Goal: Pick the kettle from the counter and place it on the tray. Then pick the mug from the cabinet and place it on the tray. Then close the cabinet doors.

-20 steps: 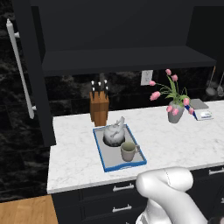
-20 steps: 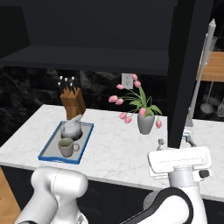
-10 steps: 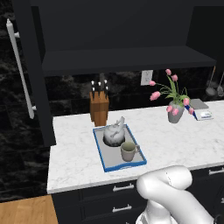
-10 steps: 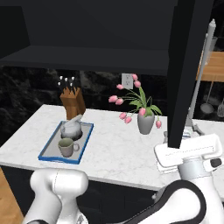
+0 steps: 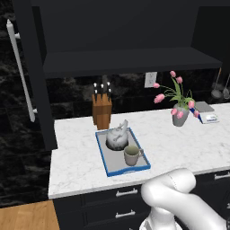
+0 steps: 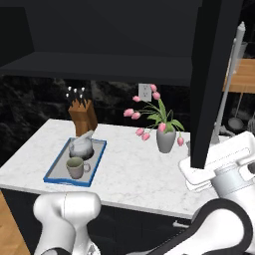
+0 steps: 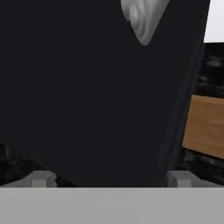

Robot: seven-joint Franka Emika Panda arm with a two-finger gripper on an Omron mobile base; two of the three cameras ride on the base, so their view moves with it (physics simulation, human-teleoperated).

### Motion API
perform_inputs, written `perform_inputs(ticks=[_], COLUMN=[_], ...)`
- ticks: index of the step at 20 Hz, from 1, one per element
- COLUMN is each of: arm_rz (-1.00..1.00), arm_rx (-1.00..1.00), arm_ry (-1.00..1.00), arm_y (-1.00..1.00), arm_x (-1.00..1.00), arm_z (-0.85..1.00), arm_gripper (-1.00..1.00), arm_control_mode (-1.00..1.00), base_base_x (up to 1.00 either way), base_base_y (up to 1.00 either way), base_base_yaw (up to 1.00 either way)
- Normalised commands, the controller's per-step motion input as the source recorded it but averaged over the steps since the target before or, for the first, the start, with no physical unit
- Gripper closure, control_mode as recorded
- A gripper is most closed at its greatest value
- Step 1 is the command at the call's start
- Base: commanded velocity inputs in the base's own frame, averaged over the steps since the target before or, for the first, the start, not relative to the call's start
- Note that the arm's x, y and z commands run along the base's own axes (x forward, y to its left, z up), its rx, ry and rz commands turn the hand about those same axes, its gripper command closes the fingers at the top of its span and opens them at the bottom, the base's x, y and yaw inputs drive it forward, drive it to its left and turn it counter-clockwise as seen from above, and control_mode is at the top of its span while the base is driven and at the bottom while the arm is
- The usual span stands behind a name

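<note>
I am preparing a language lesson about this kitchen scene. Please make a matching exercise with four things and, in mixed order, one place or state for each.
Things:
1. kettle
2. mug
3. knife block
4. cabinet doors

Descriptions:
a. standing open
b. on the tray, at its back end
c. on the counter, behind the tray
d. on the tray, at its front end

Pairs: 1-b, 2-d, 3-c, 4-a

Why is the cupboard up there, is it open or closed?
Open. Both cabinet doors stick out from the cabinet, so its dark inner shelf shows.
</note>
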Motion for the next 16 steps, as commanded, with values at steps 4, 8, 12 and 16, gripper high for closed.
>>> perform_inputs(ticks=[4, 8, 12, 16], arm_rz=[0.12, 0.11, 0.09, 0.03], arm_rx=[-0.24, -0.25, -0.25, -0.22], arm_ry=[-0.05, -0.02, 0.00, 0.00], arm_y=[0.16, 0.24, 0.34, 0.48], arm_x=[-0.12, -0.05, 0.00, 0.00], arm_z=[0.38, 0.31, 0.19, 0.09], arm_gripper=[-1.00, -1.00, -1.00, -1.00], arm_control_mode=[-1.00, -1.00, -1.00, -1.00], base_base_x=[0.00, 0.00, 0.00, 0.00], base_base_y=[0.00, 0.00, 0.00, 0.00], base_base_yaw=[0.00, 0.00, 0.00, 0.00])
